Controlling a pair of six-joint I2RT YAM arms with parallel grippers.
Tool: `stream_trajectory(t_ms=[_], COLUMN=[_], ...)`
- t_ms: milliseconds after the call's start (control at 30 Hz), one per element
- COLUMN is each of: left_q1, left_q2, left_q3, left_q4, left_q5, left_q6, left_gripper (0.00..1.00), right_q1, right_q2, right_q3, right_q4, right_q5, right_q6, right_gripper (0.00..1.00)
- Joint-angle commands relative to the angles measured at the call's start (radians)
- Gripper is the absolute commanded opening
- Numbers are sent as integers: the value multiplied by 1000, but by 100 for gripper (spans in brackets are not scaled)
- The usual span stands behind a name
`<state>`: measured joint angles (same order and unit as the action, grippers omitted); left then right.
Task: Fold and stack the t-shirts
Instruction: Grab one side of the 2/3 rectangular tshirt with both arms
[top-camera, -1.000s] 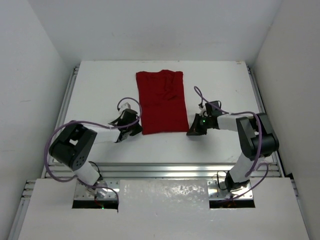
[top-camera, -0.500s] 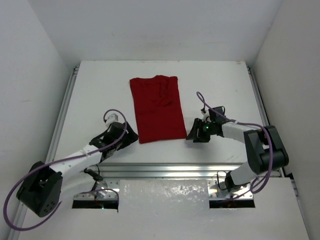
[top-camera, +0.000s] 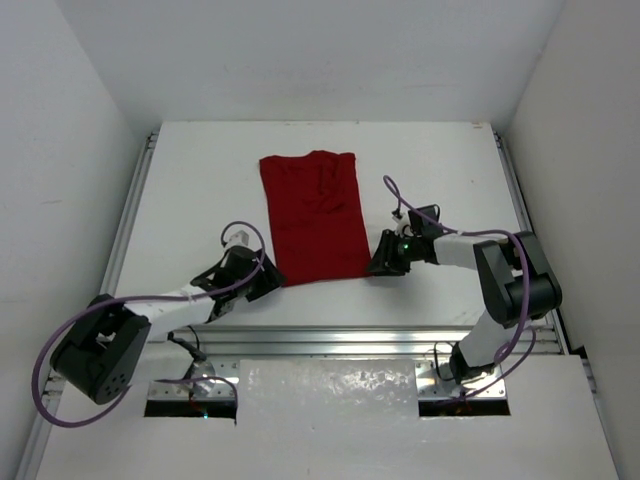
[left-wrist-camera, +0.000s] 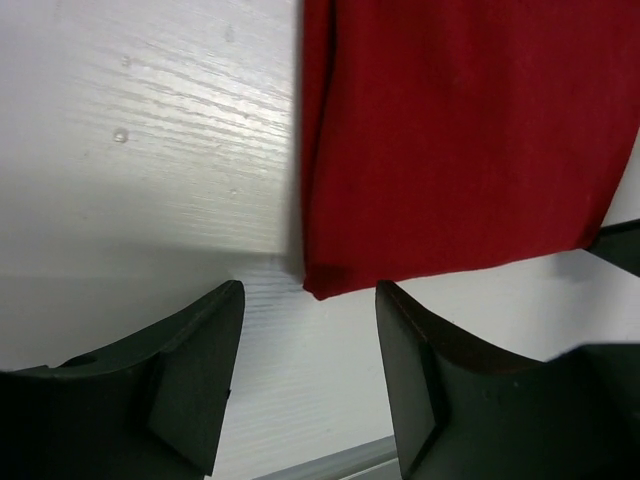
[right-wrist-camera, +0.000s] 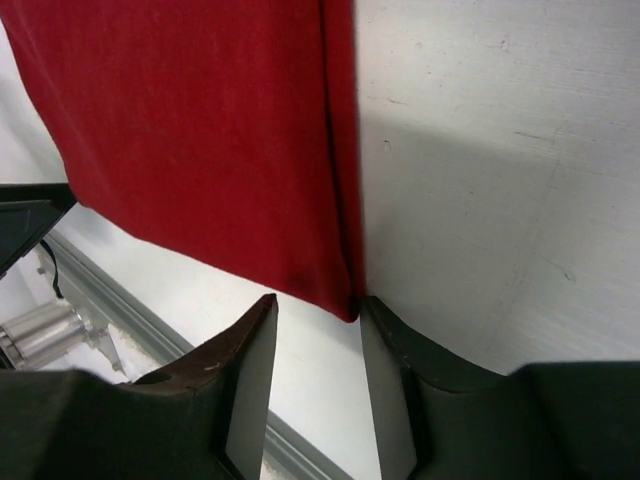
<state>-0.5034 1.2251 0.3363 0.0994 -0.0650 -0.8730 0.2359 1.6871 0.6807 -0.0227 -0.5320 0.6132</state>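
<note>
Your left gripper (left-wrist-camera: 310, 290) sat parted at the t-shirt's (top-camera: 313, 215) near-left corner, right gripper (right-wrist-camera: 318, 300) parted at its near-right corner, neither clamping cloth; bare table (top-camera: 200, 180) flanked both side edges.

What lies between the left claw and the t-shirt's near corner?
Only bare table, seen in the left wrist view: the left claw stands open and the t-shirt corner lies ahead of its gap, touching neither finger.
</note>
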Motion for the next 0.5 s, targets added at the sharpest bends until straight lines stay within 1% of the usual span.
stream_trajectory(t_ms=[0, 133, 233, 300, 333, 367, 433, 467], left_q1=[-4, -4, -4, -4, -4, -4, -4, -3], left_q2=[36, 82, 111, 129, 137, 143, 171, 192], left_q3=[-26, -19, -25, -25, -25, -25, -20, -20], left_q4=[49, 75, 88, 97, 106, 114, 128, 138], left_q5=[60, 100, 114, 123, 125, 129, 133, 143], left_q6=[-1, -4, -1, -1, 0, 2, 3, 6], left_gripper=[53, 51, 46, 38, 37, 32, 26, 20], right_q1=[14, 20, 28, 28, 31, 31, 33, 34], right_q2=[11, 31, 39, 39, 37, 39, 46, 51], right_q3=[-9, 3, 5, 8, 8, 10, 16, 20], right_q4=[15, 17, 17, 17, 18, 26, 43, 46], right_q5=[41, 30, 29, 30, 27, 27, 23, 17], right_q6=[-4, -1, 3, 5, 6, 7, 8, 10], right_gripper=[37, 35, 35, 35, 35, 35, 34, 32])
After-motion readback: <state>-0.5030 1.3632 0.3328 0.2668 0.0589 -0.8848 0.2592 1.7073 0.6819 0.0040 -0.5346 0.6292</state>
